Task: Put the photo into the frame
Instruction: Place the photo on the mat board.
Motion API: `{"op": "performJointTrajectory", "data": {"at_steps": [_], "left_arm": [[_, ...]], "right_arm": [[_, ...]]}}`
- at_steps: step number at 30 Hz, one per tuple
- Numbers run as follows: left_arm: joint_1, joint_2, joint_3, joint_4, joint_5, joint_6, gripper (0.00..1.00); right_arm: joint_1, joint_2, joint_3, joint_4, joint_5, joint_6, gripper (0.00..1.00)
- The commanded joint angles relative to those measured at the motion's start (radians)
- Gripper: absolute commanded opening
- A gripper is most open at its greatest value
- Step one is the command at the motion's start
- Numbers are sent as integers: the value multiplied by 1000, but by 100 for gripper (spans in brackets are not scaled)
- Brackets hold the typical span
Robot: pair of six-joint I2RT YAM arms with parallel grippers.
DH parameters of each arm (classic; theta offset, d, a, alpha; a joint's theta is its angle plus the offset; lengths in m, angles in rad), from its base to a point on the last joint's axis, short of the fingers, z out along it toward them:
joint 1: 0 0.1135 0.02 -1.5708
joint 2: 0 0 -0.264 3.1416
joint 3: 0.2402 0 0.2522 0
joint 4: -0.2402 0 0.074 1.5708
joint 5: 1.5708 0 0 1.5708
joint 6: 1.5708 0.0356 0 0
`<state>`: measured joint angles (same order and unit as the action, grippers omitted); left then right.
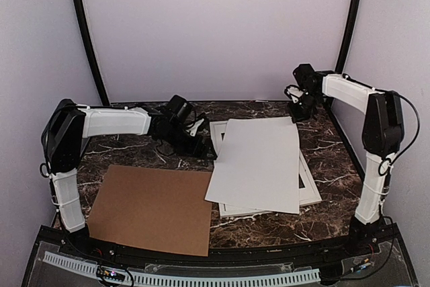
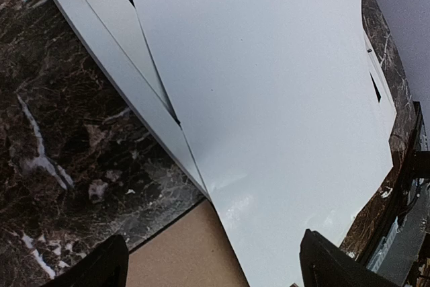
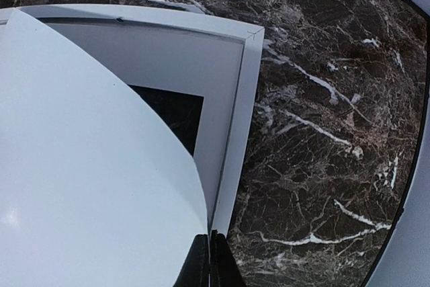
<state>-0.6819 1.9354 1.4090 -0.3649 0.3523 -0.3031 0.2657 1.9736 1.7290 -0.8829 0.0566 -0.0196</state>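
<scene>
Only the plain white back of the photo (image 1: 259,162) faces you; its printed side is hidden. It covers most of the frame (image 3: 236,159) and the paper mat (image 3: 168,58), so you get just rails and strips at the edges. Left wrist view: left hand (image 2: 213,265) cut off by the bottom edge, two dark tips only; cardboard sheet (image 2: 188,253) a sliver there. Right wrist view: right hand (image 3: 209,263) shows only its pressed-together tips, and whether they pinch the photo's edge you cannot tell. From above, the left hand's fingers blur into one dark lump

Top camera looks down; both wrist views closely share frame (image 3: 247,78)
</scene>
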Motion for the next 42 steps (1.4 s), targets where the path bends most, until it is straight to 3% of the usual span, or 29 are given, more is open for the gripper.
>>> {"op": "performJointTrajectory", "data": {"at_steps": [1, 18, 25, 31, 42], "left_arm": [[-29, 15, -25, 29, 108, -70, 91], [-41, 5, -27, 31, -9, -124, 89], [-40, 8, -3, 19, -45, -117, 89], [-37, 16, 24, -3, -64, -98, 89], [-39, 33, -2, 3, -23, -155, 85]], "right_arm": [[-1, 60, 54, 81, -20, -39, 2], [41, 143, 97, 140, 80, -208, 0], [39, 29, -39, 177, 113, -271, 0], [24, -40, -101, 234, 29, -330, 0], [18, 28, 19, 272, -79, -371, 0]]}}
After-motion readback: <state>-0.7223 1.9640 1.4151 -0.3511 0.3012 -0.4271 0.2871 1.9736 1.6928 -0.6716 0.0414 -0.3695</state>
